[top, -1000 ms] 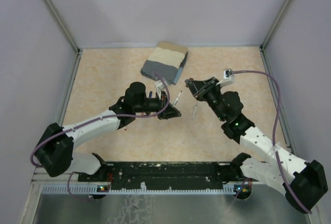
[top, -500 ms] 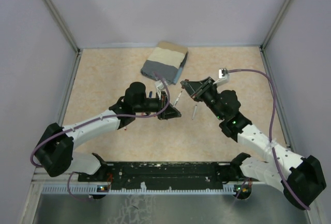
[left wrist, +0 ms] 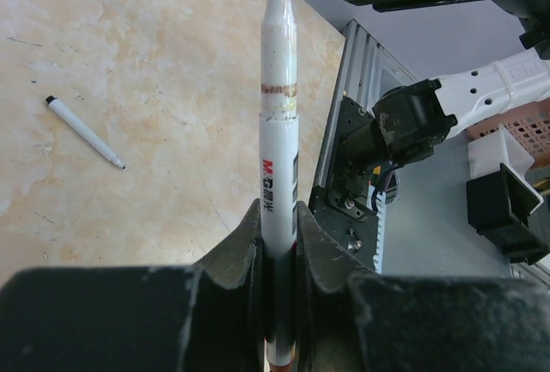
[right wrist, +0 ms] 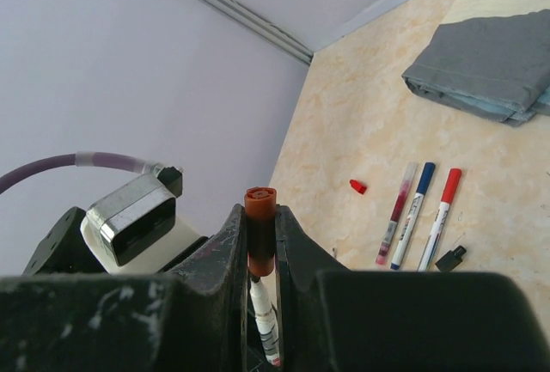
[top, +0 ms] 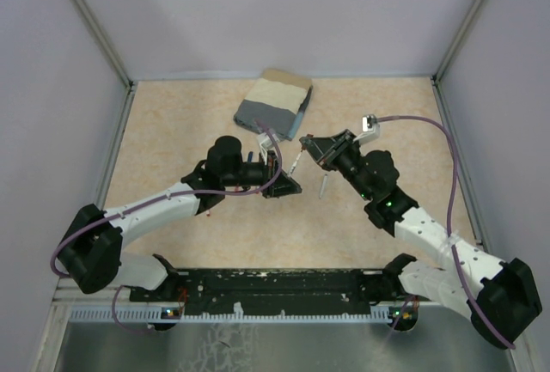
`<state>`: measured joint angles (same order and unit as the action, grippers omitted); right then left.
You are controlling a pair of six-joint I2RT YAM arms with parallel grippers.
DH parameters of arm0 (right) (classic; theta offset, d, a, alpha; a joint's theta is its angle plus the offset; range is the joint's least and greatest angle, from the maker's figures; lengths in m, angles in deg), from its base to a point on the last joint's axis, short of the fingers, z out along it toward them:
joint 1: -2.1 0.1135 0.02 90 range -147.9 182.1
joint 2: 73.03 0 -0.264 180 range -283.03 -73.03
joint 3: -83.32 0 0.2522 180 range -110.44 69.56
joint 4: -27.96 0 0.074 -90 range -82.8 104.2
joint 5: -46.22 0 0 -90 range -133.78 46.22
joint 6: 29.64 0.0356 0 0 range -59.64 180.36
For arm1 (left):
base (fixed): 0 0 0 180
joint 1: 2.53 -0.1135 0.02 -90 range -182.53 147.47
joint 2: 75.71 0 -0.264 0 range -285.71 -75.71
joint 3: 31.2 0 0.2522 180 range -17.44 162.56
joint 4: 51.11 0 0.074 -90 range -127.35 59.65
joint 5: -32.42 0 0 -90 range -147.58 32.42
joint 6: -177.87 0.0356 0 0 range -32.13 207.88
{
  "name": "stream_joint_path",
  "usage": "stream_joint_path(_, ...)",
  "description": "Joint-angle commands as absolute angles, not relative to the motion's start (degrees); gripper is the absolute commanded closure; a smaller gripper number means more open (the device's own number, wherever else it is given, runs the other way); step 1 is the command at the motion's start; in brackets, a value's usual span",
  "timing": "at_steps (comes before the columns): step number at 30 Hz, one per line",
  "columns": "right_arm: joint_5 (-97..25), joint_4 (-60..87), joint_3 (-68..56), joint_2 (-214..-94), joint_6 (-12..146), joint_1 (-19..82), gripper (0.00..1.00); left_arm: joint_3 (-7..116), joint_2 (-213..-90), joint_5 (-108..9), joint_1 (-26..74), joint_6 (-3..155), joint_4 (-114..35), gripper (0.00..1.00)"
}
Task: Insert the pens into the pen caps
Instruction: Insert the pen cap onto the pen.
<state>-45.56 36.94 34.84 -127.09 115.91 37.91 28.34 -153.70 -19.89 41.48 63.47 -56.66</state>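
My left gripper (left wrist: 277, 236) is shut on a white-barrelled pen (left wrist: 279, 123), which points up and away from it toward the right gripper. My right gripper (right wrist: 259, 230) is shut on a short brown-red pen cap (right wrist: 259, 214). The same pen (right wrist: 265, 325) shows just under the cap, with its tip at the cap's lower opening. How far the tip sits inside is hidden. In the top view the left gripper (top: 288, 185) and right gripper (top: 308, 144) face each other at mid-table, with the pen (top: 296, 164) between them.
Three pens (right wrist: 414, 215) lie side by side on the table, with a loose red cap (right wrist: 357, 186) and a black cap (right wrist: 450, 258) near them. Another pen (top: 324, 185) lies below the right gripper. A folded grey-beige cloth (top: 273, 104) sits at the back.
My right gripper has moved left with the cap, closing the gap to the tip of the pen. The left arm has stayed still.
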Motion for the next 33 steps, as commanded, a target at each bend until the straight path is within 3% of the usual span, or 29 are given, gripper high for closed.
stream_joint_path(1, -45.3, 38.9, 34.8, -125.8, 114.8, 37.6, 1.00, 28.1, -153.0, -20.2, 41.6, 63.2, -59.0, 1.00)
stream_joint_path(33, -37.9, 47.6, 37.5, -130.5, 113.6, 37.7, 1.00, 31.4, -153.1, -26.8, 41.6, 55.4, -63.3, 1.00)
